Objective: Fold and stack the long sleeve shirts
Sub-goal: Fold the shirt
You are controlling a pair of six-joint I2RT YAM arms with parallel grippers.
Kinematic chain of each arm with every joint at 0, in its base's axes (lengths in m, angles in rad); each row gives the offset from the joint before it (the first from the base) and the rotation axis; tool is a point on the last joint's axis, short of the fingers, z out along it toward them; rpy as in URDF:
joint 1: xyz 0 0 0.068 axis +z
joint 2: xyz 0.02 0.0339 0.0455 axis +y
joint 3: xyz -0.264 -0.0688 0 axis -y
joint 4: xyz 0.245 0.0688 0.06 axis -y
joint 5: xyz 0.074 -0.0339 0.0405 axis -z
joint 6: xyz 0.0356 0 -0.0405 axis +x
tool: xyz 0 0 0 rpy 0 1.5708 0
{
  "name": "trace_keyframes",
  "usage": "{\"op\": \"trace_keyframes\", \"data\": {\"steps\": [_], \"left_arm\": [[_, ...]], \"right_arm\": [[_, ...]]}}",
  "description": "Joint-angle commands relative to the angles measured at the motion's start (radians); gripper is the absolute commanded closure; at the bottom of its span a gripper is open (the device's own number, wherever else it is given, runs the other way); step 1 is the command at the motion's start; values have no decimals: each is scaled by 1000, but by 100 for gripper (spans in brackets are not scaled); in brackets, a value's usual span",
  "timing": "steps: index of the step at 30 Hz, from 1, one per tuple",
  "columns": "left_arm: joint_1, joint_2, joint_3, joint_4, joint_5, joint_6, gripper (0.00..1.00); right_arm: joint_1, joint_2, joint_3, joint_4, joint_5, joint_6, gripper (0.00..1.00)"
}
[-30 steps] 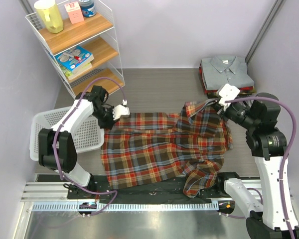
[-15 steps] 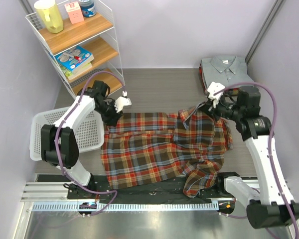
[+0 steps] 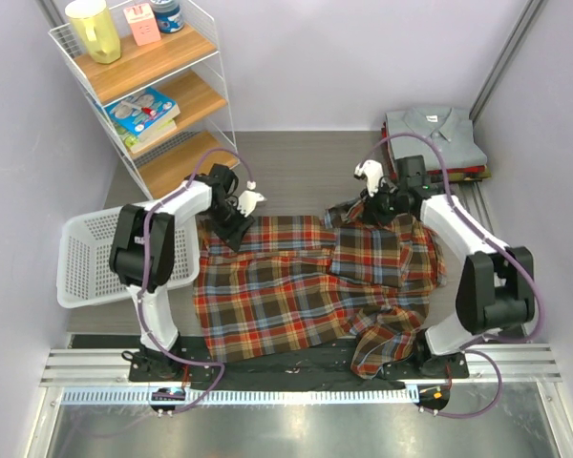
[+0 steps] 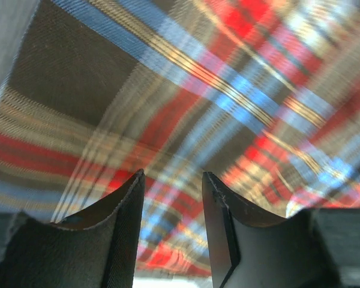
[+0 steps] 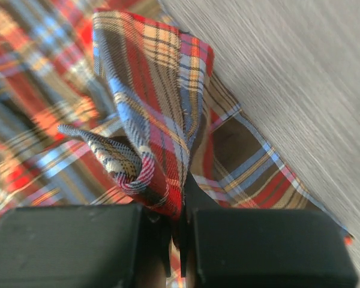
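Red plaid shirt (image 3: 286, 286) spread out, long axis left-right, collar end right.

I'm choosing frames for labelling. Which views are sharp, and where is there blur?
Top external: sharp, evenly lit, the plaid shirt crisp. Left wrist: the shirt fills the frame, soft and streaked, worst on the right. Right wrist: the pinched fold is sharp mid-frame; cloth at left and the table at upper right are smeared.

legible text: none I can read | 10 o'clock shelf (image 3: 172, 52): carton (image 3: 141, 23), can (image 3: 168, 13), book (image 3: 141, 110) carry print, too small for me
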Motion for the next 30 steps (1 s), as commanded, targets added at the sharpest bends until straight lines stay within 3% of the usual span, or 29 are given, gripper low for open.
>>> {"op": "trace_keyframes", "data": {"steps": [1,10,14,17,20,22,27,30], "left_arm": [[1,102,76,35,-41,-138,57],[3,274,210,48,-125,-230,61],[9,265,250,65,-14,-223,59],[14,121,204,113,77,-171,51],[14,-78,142,183,233,-126,32],[11,-226,80,228,333,-109,3],[-31,-439,17,311,434,-57,0],[-101,-526,3,311,418,41,0]], "right_arm": [[10,119,20,104,105,35,99],[-7,406,208,152,226,15,99],[-33,413,339,92,169,40,99],[-41,297,362,-11,39,20,99],[-39,134,306,-95,-136,-5,99],[-24,56,251,-106,-189,-6,99],[-4,-155,159,-149,-275,-64,99],[2,-265,106,-175,-295,-136,99]]}}
